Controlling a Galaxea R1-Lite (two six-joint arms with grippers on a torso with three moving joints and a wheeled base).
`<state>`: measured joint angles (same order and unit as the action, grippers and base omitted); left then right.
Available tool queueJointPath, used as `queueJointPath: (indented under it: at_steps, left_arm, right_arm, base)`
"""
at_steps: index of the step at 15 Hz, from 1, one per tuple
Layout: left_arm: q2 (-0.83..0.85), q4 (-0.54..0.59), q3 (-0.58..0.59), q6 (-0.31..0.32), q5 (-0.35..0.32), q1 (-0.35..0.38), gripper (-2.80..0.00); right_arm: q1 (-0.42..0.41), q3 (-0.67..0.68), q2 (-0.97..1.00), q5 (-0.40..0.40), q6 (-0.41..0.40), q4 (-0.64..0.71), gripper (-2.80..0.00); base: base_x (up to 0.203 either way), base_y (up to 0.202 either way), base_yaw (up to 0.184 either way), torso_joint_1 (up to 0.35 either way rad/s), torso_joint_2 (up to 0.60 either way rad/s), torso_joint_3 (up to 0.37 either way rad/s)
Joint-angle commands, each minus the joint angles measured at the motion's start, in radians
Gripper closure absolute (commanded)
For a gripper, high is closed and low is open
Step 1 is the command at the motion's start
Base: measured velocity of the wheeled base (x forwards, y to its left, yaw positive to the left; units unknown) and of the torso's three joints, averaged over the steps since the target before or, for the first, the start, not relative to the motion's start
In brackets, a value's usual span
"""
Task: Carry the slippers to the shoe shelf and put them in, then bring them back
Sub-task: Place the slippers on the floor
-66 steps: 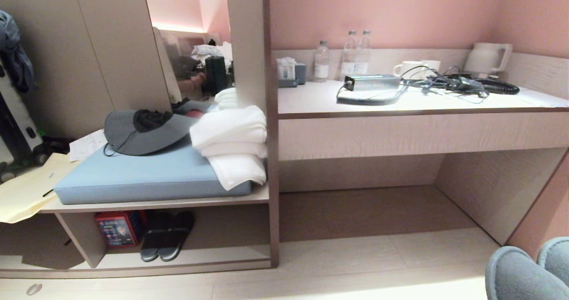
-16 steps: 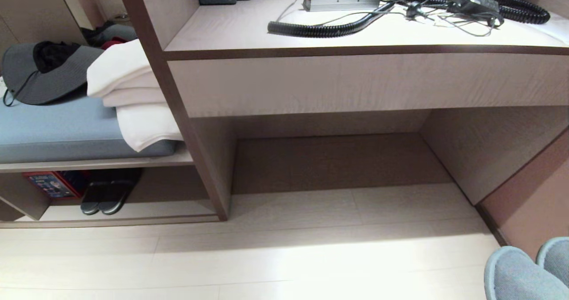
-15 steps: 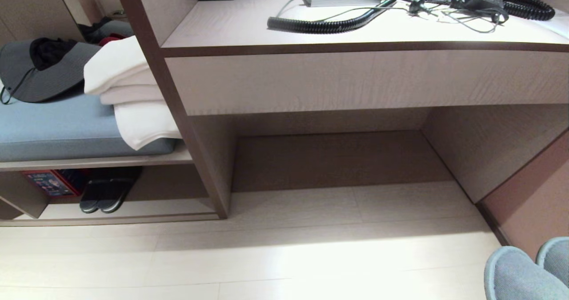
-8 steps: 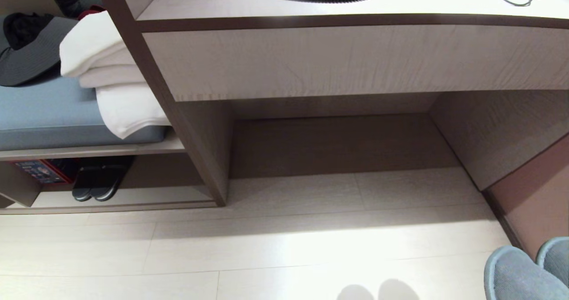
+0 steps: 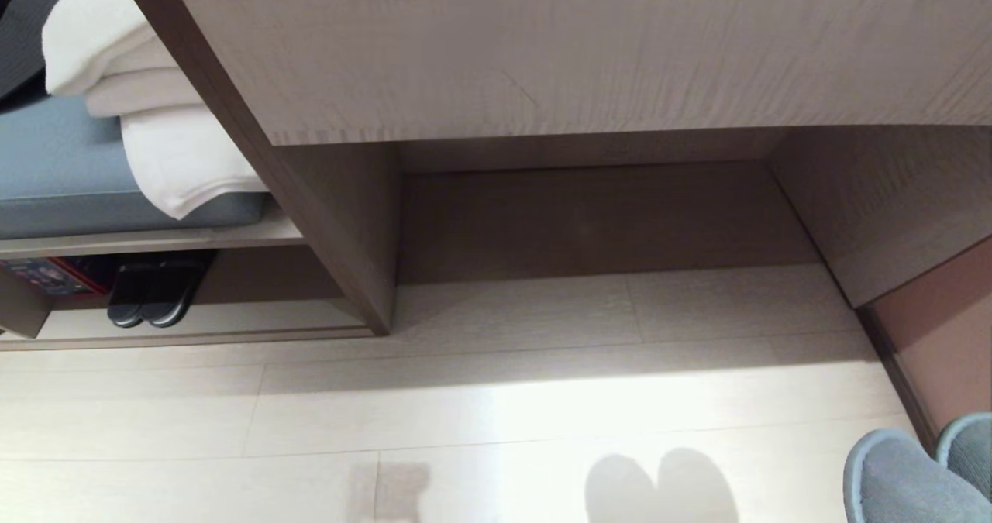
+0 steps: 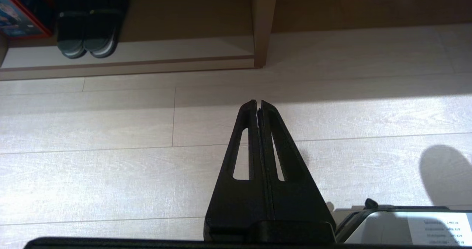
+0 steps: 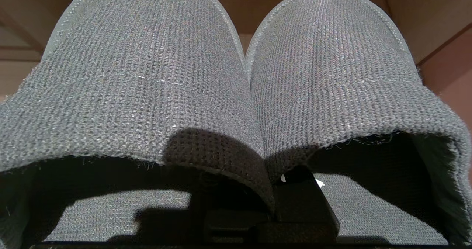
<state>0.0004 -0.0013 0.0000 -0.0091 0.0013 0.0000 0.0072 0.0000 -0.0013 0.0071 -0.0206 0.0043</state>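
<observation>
The slippers (image 7: 236,68), a grey knitted pair, lie side by side and fill the right wrist view. My right gripper (image 7: 272,190) is shut on their inner edges, with one black finger (image 7: 306,204) showing beneath the fabric. In the head view their toes (image 5: 903,476) poke in at the bottom right above the pale floor. The shoe shelf (image 5: 232,318) is the low beige cubby at the far left, with its bottom board (image 6: 166,51) also in the left wrist view. My left gripper (image 6: 259,103) hangs over the floor, shut and empty.
A chunkier dark pair of slippers (image 5: 151,294) and a red box (image 5: 43,275) sit inside the cubby. White towels (image 5: 155,128) rest on a blue cushion (image 5: 54,174) above it. A brown upright panel (image 5: 341,228) separates the cubby from the taller desk recess (image 5: 589,221).
The head view has tipped downward, so the desk top and its cables have left the picture. The held slippers stay at the bottom right, and their shadows now show on the floor.
</observation>
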Motion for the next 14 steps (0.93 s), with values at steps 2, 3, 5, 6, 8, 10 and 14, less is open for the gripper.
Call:
queueJointPath:
  at_steps: [2, 3, 5, 6, 8, 10, 14]
  left_arm:
    - [0.0, 0.0, 0.0, -0.002, 0.0, 0.0, 0.0]
    - [0.0, 0.0, 0.0, -0.002, 0.0, 0.0, 0.0]
    - [0.001, 0.0, 0.0, 0.0, 0.0, 0.0, 0.0]
    - [0.0, 0.0, 0.0, 0.0, 0.0, 0.0, 0.0]
    - [0.0, 0.0, 0.0, 0.0, 0.0, 0.0, 0.0]
    - [0.0, 0.0, 0.0, 0.0, 0.0, 0.0, 0.0]
    - [0.0, 0.0, 0.0, 0.0, 0.0, 0.0, 0.0]
  right_arm:
    - [0.0, 0.0, 0.0, 0.001, -0.001, 0.0, 0.0]
    - [0.0, 0.0, 0.0, 0.001, -0.001, 0.0, 0.0]
    - [0.0, 0.0, 0.0, 0.001, -0.001, 0.0, 0.0]
    - [0.0, 0.0, 0.0, 0.001, -0.001, 0.0, 0.0]
    - [0.0, 0.0, 0.0, 0.001, -0.001, 0.0, 0.0]
    - [0.0, 0.0, 0.0, 0.001, -0.001, 0.0, 0.0]
    - [0.0, 0.0, 0.0, 0.001, -0.001, 0.0, 0.0]
  base:
    - [0.0, 0.0, 0.0, 0.006, 0.0, -0.197]
    - [0.0, 0.0, 0.0, 0.012, 0.0, -0.203]
    - [0.0, 0.0, 0.0, 0.003, 0.0, -0.194]
    - [0.0, 0.0, 0.0, 0.003, 0.01, -0.19]
    - [0.0, 0.0, 0.0, 0.005, 0.0, -0.198]
    - [0.0, 0.0, 0.0, 0.007, 0.01, -0.197]
    - [0.0, 0.0, 0.0, 0.004, 0.0, -0.194]
